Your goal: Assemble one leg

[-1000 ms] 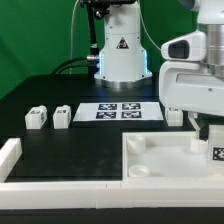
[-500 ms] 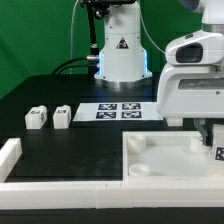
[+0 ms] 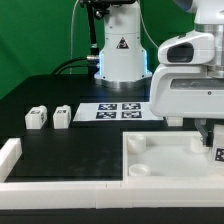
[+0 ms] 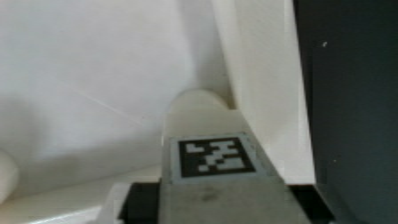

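My gripper is at the exterior view's right, low over the near right corner of the large white tray-like piece. It is shut on a leg, a small white block with its black-and-white tag facing out. In the wrist view the leg stands between my gripper's dark fingers, its tip against the tray's inner corner by the raised rim. Two more legs stand side by side on the black table at the left.
The marker board lies flat at the table's middle, in front of the robot base. A white fence runs along the left and front edges of the table.
My hand has shifted toward the exterior view's left and has closed on the leg. It now covers more of the leg that stood behind it. The other parts have not moved.
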